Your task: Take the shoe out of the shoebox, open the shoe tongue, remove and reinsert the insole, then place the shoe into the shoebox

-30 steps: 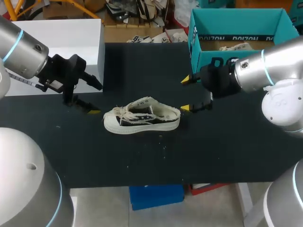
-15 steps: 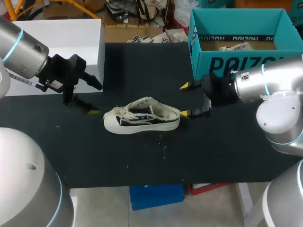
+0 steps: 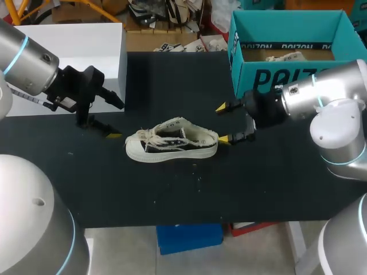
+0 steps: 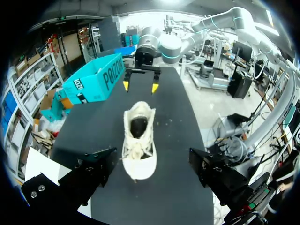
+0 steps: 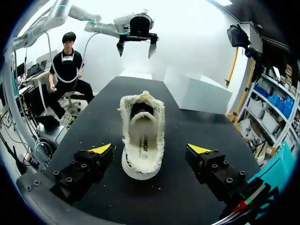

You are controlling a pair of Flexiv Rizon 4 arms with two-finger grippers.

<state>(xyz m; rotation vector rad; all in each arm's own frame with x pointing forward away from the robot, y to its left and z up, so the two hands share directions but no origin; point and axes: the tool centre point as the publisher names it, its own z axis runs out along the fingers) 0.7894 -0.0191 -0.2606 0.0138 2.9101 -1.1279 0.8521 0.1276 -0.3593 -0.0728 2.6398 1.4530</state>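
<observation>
Where the shoe (image 3: 172, 143) stands on its sole near the middle of the counter (image 3: 258, 183), out of the shoebox (image 3: 287, 74), entries follow.

Shoe: long axis runs side to side across the counter, toe toward the left arm, heel toward the right arm. Opening faces up; insole (image 5: 140, 140) is visible inside and seated.

Right end effector (image 3: 222, 123): fingers apart, holding nothing. It is level with the heel and lined up with the shoe's long axis, one tip just beside the heel. This is the nearer of the two.

Left end effector (image 3: 116, 119): fingers apart, holding nothing. It faces the toe, near it but not touching.

Shoebox: open top, at the right rear of the counter, behind the right arm and well apart from the shoe.

White block (image 3: 74, 40): left rear, behind the left arm.

Room: bare counter in front of the shoe and behind it. Judged: heel approach is unobstructed, and the right arm suits it best.
</observation>
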